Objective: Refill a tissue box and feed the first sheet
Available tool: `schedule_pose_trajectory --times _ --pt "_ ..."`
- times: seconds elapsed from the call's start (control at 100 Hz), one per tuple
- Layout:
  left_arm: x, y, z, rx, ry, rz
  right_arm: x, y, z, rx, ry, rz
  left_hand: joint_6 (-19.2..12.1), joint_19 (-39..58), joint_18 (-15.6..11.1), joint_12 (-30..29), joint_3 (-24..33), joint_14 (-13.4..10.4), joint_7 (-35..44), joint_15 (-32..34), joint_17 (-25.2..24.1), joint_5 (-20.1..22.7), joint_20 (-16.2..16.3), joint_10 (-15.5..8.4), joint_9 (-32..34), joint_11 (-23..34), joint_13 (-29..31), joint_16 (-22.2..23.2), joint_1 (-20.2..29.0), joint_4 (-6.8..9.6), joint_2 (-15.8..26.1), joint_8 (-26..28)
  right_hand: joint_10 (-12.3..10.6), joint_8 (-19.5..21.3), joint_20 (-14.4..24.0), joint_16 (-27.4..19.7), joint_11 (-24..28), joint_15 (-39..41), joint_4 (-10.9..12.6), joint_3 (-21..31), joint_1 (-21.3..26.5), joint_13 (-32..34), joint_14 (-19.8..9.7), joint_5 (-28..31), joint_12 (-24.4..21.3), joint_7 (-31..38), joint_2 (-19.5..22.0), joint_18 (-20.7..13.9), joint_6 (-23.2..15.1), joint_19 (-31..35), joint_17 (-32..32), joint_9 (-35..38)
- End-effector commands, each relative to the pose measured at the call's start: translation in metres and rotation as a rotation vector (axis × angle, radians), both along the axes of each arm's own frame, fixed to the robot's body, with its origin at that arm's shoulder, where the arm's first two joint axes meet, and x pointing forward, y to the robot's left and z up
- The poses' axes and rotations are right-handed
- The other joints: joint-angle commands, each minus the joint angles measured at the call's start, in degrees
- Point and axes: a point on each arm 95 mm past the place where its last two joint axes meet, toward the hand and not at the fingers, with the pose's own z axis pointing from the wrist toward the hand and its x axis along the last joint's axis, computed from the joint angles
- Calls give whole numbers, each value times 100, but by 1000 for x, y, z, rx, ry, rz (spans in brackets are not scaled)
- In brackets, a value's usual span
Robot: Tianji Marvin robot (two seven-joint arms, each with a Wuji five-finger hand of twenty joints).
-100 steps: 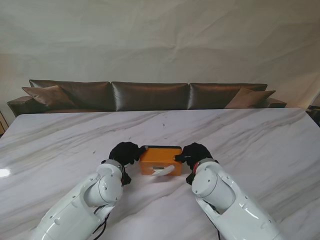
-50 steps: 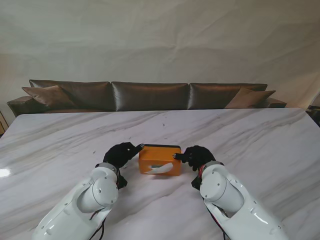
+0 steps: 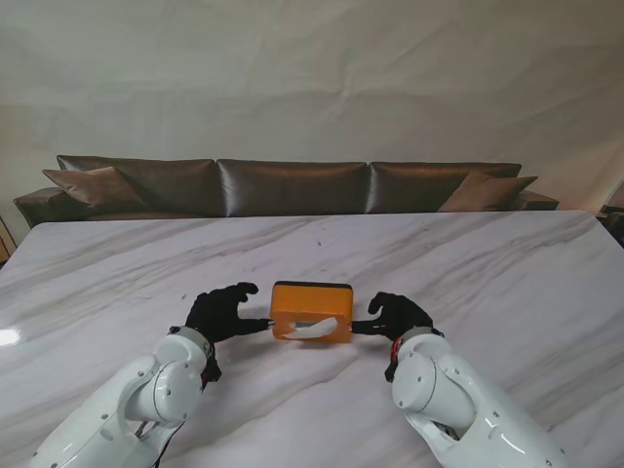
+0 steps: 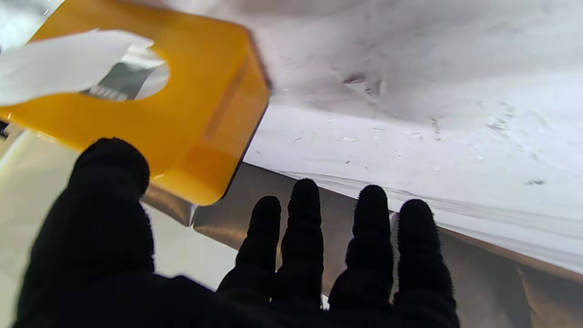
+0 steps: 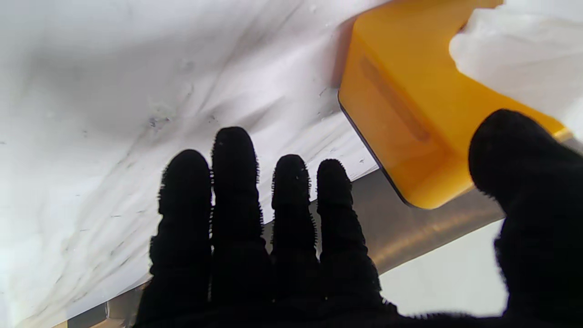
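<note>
Stand view, read from left to right: the left hand (image 3: 222,314) has drawn back from the tissue box (image 3: 312,311) over the last second. A second ago its black fingers were wrapped against the box's left side; half a second ago they were loosening; now it is spread wide and holds nothing, only its thumb reaching toward the box's left wall, and I cannot tell whether the tip touches.

The orange box sits on the marble table (image 3: 507,263), near the middle of the surface and closer to the near edge than to the far one. It appears to have stayed in place during the release and sits square. A white sheet (image 3: 314,330) pokes from the oval opening in the lid; the left wrist view shows it standing clear of the slot (image 4: 59,64).

On the right, the right hand (image 3: 395,314) has let go in the same way. Its fingers (image 5: 237,182) are fanned apart over bare marble and its thumb lies beside the box's right wall.

I judge the task not yet finished: the box still lies on its side, its opening facing me, though it is closed, the first sheet is fed through, and both hands are releasing. What remains is tipping the box upright with both hands, its opening on top.
</note>
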Motion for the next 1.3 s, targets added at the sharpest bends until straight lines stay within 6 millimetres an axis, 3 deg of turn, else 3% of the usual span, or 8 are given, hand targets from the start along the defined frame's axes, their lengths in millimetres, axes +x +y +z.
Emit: schedule_pose_trajectory --times 0.0,0.05,0.19,0.5,1.0,1.06,1.14,1.29 --pt "0 -1 -4 7 18 3 0 5 -6 -9 16 17 122 2876 -212 -219 422 -150 -19 -66 -101 -168 156 -177 -294 -6 -125 -23 16 -213 -408 -205 -38 -53 99 39 131 120 67 -133 75 5 -145 -161 -78 68 -172 -266 31 37 21 -116" --pt "1 -3 -7 18 13 -5 0 6 -8 -15 20 21 126 2873 -212 -229 1580 -154 58 -30 -100 -169 161 -176 -285 7 -89 -6 -400 -550 -749 -231 -41 -54 101 45 153 143 57 -158 115 18 -163 -148 -79 89 -179 -272 22 39 28 -106" --pt "7 -8 -14 52 13 -41 2 13 -15 -7 28 23 84 2863 -170 -269 2263 -241 354 14 -98 -181 162 -199 -153 51 -5 -15 -567 -611 -923 -130 -37 -56 112 67 219 228 28 -227 231 68 -157 -86 -79 157 -193 -263 12 67 49 -46" --pt "17 -24 -26 -6 39 -70 7 27 -22 24 28 36 -24 2919 -91 -273 2382 -292 610 103 9 205 191 -165 268 144 203 0 -609 -608 -731 -81 -58 -32 157 143 370 484 -23 -329 473 283 -167 157 -38 352 -236 -258 -67 255 204 241" --pt "12 -48 -21 -133 1 -88 5 48 -7 116 -40 45 -801 3281 -80 -172 2126 -367 1204 697 387 1481 208 -406 1320 250 984 270 -462 -357 446 273 -221 113 171 141 538 685 -150 -473 1068 960 -136 1137 62 848 14 -205 -555 633 662 1264" --pt "12 -50 -18 -150 -8 -84 5 48 -5 126 -50 40 -897 3352 -71 -121 2066 -275 1353 899 451 1748 194 -397 1486 302 1099 423 -453 -367 538 399 -233 166 106 124 522 738 -621 88 987 1078 -123 1324 145 904 -73 -189 -626 758 739 1448" --pt "11 -52 -15 -161 -26 -78 5 48 -1 130 -61 33 -1027 3433 -65 -31 2029 -302 1629 1135 594 2130 169 -369 1840 429 1365 582 -384 -448 482 602 -264 190 98 124 556 801 -840 602 845 1263 -113 1615 174 971 -207 -169 -749 875 880 1739" --pt "13 -54 -11 -178 -39 -63 7 47 4 134 -60 14 -1082 3574 -11 123 2022 -216 2019 1467 888 2782 159 -182 2549 690 1921 739 -313 -521 414 802 -295 -564 78 117 613 979 -1368 799 985 1711 -72 2030 241 1599 -436 -132 -1093 1165 1233 2340"
